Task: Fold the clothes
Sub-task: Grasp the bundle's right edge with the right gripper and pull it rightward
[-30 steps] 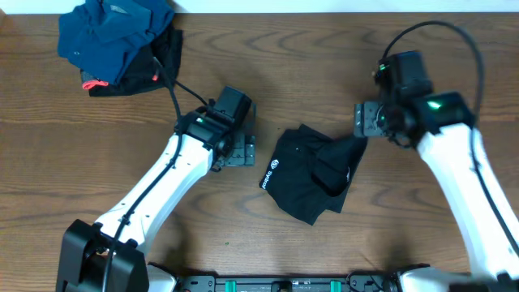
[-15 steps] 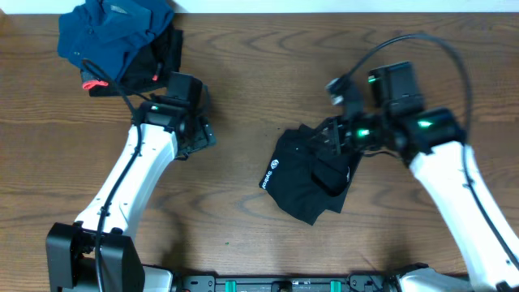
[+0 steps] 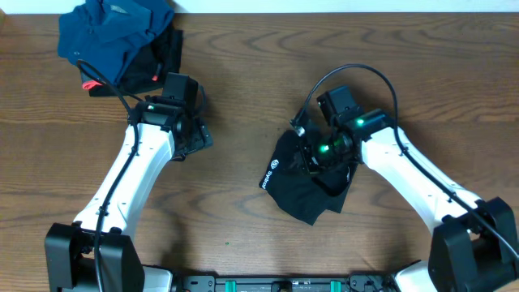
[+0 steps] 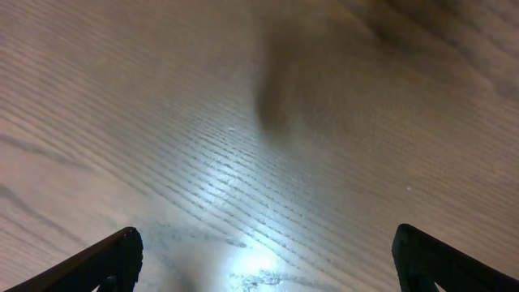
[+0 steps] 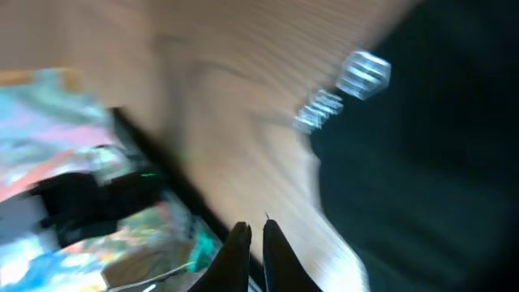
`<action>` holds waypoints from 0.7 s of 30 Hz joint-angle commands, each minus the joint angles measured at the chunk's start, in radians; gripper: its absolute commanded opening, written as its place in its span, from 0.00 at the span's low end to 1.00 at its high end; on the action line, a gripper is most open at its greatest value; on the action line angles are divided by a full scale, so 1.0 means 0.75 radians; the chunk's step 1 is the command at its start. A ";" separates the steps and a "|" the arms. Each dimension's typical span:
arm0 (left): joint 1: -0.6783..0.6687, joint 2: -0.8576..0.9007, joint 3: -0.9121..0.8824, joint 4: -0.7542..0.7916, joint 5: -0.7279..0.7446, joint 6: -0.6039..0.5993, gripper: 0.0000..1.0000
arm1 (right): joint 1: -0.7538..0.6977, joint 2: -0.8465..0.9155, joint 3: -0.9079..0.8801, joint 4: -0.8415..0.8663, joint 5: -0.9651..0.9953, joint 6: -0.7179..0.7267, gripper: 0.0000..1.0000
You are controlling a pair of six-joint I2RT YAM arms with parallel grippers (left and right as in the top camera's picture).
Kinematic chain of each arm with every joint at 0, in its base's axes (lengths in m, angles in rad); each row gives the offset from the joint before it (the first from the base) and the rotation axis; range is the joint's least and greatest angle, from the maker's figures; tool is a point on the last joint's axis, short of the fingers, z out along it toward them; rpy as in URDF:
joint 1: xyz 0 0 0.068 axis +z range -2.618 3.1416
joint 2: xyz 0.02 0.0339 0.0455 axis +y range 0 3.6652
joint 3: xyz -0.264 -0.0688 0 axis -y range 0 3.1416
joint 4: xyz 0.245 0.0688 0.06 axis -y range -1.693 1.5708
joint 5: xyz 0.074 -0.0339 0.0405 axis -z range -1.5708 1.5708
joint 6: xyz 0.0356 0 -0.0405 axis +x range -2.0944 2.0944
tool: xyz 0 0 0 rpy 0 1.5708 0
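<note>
Two grippers are seen over a wooden table. The clothes, a single black garment, are found crumpled into a loose heap slightly toward 3 o'clock from the table's centre, with a white logo mark showing at the heap's 9 o'clock edge. The right gripper is held directly above the 12 o'clock part of the heap. In the blurred right wrist view its fingertips are seen drawn together with only a sliver between them, and blurred white marks are made out at the edge of the black fabric, toward 1 o'clock of them. Whether any cloth is pinched cannot be told. The left gripper is placed well apart from the garment, toward 9 o'clock of it, above bare wood. In the left wrist view its fingertips are seen spread wide at the lower corners. A dark blue garment is heaped at the table's 10 o'clock corner. It is laid over a small black piece with red-pink tags showing at its 6 o'clock side.
</note>
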 commanded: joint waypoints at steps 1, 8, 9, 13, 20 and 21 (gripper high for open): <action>0.006 0.011 -0.007 -0.008 -0.016 -0.016 0.98 | 0.009 0.017 -0.003 -0.076 0.364 0.072 0.09; 0.006 0.011 -0.007 -0.008 -0.016 -0.016 0.98 | -0.032 0.036 -0.039 -0.175 0.735 0.120 0.16; 0.006 0.011 -0.007 -0.008 -0.016 -0.016 0.98 | -0.050 0.046 -0.054 -0.165 0.760 0.125 0.16; 0.006 0.011 -0.007 -0.013 -0.016 -0.016 0.98 | -0.140 0.073 -0.121 -0.092 0.773 0.129 0.16; 0.006 0.011 -0.007 -0.018 -0.015 -0.016 0.98 | -0.374 0.094 -0.211 0.010 0.794 0.129 0.12; 0.006 0.011 -0.007 -0.018 -0.016 -0.016 0.98 | -0.402 0.094 -0.211 0.011 0.800 0.129 0.12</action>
